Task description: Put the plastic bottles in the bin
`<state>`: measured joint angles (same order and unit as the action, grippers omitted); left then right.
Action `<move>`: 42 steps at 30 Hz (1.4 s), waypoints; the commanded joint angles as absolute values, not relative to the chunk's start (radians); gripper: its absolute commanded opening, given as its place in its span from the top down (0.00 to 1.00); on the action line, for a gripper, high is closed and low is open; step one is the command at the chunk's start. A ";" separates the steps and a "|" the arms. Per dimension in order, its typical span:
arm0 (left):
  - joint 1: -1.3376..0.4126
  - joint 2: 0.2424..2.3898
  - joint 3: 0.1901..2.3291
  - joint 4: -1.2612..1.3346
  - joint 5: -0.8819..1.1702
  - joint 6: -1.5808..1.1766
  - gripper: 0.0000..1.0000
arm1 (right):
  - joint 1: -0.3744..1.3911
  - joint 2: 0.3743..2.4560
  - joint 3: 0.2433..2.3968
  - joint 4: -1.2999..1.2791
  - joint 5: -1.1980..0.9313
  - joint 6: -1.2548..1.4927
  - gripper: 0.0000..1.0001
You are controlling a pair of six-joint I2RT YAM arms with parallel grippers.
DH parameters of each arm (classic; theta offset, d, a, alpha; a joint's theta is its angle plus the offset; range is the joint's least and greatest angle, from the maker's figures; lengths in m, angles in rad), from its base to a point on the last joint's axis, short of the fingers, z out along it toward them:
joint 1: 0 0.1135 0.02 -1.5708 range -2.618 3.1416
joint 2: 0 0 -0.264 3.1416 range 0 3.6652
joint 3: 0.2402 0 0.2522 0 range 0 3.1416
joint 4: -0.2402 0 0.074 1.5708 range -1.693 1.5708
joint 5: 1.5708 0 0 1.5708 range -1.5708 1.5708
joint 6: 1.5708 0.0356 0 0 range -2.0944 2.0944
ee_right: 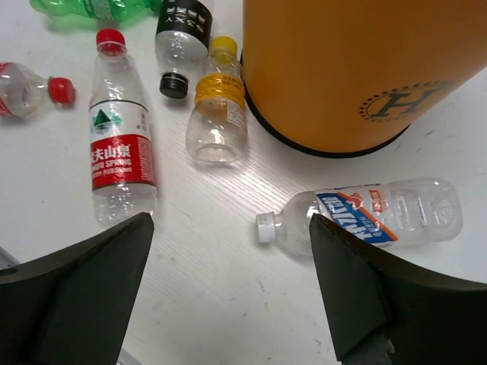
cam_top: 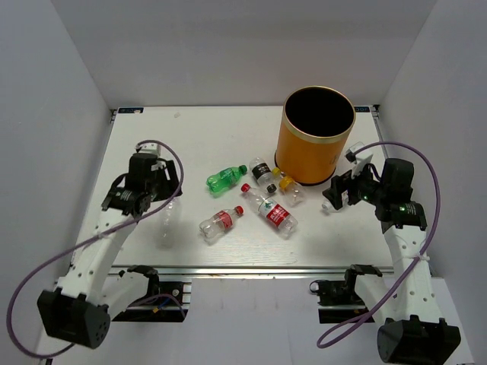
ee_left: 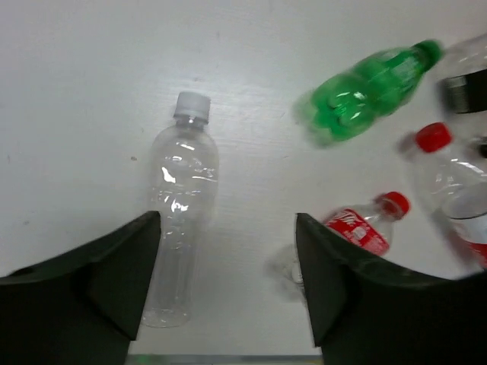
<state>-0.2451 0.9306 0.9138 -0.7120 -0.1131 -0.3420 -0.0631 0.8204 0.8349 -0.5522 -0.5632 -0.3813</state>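
The orange bin [cam_top: 316, 141] stands upright at the back right. Several plastic bottles lie on the table in front of it: a green one [cam_top: 226, 178], a black-labelled one [cam_top: 262, 172], a yellow-capped one [cam_top: 290, 191], a tall red-labelled one [cam_top: 272, 212] and a small red-capped one [cam_top: 219, 223]. A bare clear bottle [ee_left: 179, 190] with a white cap lies under my left gripper [ee_left: 228, 255], beside its left finger; that gripper is open and holds nothing. My right gripper [ee_right: 232, 258] is open above the table, and a blue-labelled bottle [ee_right: 369, 215] lies by its right finger, next to the bin [ee_right: 358, 68].
White walls close the table on the left, back and right. The table's front edge with its metal rail [cam_top: 243, 270] runs just below the bottles. Purple cables [cam_top: 411, 148] loop off both arms.
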 commanded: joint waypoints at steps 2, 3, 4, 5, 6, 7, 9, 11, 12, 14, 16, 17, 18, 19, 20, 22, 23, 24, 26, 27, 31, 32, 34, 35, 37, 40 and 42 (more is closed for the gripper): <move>-0.256 1.066 0.933 -0.787 -0.202 -0.354 0.14 | -0.057 0.838 0.853 -0.560 -0.537 -0.394 0.10; -0.256 1.124 0.933 -0.808 -0.212 -0.354 0.13 | -0.055 0.841 0.853 -0.561 -0.538 -0.396 0.10; -0.256 1.150 0.933 -0.818 -0.222 -0.354 0.12 | -0.055 0.839 0.854 -0.563 -0.540 -0.399 0.10; -0.256 1.175 0.933 -0.818 -0.222 -0.344 0.12 | -0.055 0.839 0.851 -0.560 -0.538 -0.400 0.10; -0.256 1.193 0.933 -0.818 -0.222 -0.344 0.10 | -0.054 0.839 0.851 -0.563 -0.540 -0.400 0.10; -0.256 1.224 0.933 -0.818 -0.222 -0.344 0.08 | -0.055 0.838 0.850 -0.566 -0.541 -0.403 0.10; -0.256 1.250 0.923 -0.804 -0.233 -0.344 0.08 | -0.052 0.839 0.850 -0.566 -0.540 -0.405 0.10; -0.256 1.275 0.904 -0.793 -0.247 -0.344 0.00 | -0.052 0.836 0.851 -0.572 -0.545 -0.410 0.10; -0.256 1.305 0.904 -0.778 -0.247 -0.334 0.00 | -0.054 0.833 0.851 -0.575 -0.548 -0.410 0.10; -0.256 1.344 0.891 -0.764 -0.236 -0.334 0.00 | -0.052 0.828 0.850 -0.572 -0.555 -0.413 0.10; -0.256 1.405 0.882 -0.739 -0.223 -0.334 0.00 | -0.052 0.825 0.851 -0.577 -0.560 -0.414 0.10; -0.256 1.423 0.882 -0.726 -0.222 -0.334 0.00 | -0.054 0.831 0.848 -0.578 -0.569 -0.414 0.10; -0.256 1.442 0.882 -0.726 -0.213 -0.334 0.00 | -0.054 0.833 0.848 -0.584 -0.571 -0.425 0.10; -0.256 1.472 0.882 -0.726 -0.213 -0.325 0.00 | -0.052 0.838 0.850 -0.592 -0.577 -0.429 0.10; -0.256 1.483 0.882 -0.726 -0.213 -0.325 0.00 | -0.051 0.844 0.848 -0.597 -0.595 -0.437 0.10; -0.256 1.497 0.891 -0.726 -0.213 -0.325 0.03 | -0.046 0.859 0.851 -0.646 -0.672 -0.513 0.10; -0.256 1.508 0.891 -0.716 -0.213 -0.325 0.03 | -0.046 0.868 0.856 -0.659 -0.722 -0.562 0.10; -0.256 1.508 0.891 -0.716 -0.213 -0.316 0.06 | -0.040 0.868 0.856 -0.701 -0.757 -0.581 0.10; -0.256 1.520 0.891 -0.716 -0.201 -0.316 0.12 | -0.034 0.865 0.861 -0.736 -0.811 -0.658 0.10; -0.256 1.529 0.891 -0.716 -0.192 -0.316 0.22 | -0.031 0.861 0.859 -0.744 -0.822 -0.672 0.10; -0.256 1.487 0.902 -0.716 -0.183 -0.307 0.60 | -0.009 0.821 0.847 -0.761 -0.891 -0.751 0.20; -0.256 1.445 0.911 -0.716 -0.169 -0.307 0.66 | -0.009 0.819 0.842 -0.767 -0.905 -0.800 0.30; -0.265 1.375 0.933 -0.716 -0.106 -0.281 0.77 | -0.003 0.821 0.842 -0.796 -0.966 -0.918 0.37; -0.265 1.350 0.945 -0.716 -0.047 -0.272 0.80 | 0.026 0.827 0.845 -0.804 -0.988 -0.951 0.39; -0.265 1.306 0.992 -0.716 0.026 -0.256 0.83 | 0.078 0.863 0.877 -0.830 -0.991 -1.069 0.37; -0.275 1.235 1.089 -0.716 0.150 -0.244 0.85 | 0.179 0.946 0.911 -0.861 -0.976 -1.192 0.31; -0.275 1.203 1.155 -0.716 0.213 -0.233 0.85 | 0.277 1.006 0.917 -0.827 -0.940 -1.235 0.26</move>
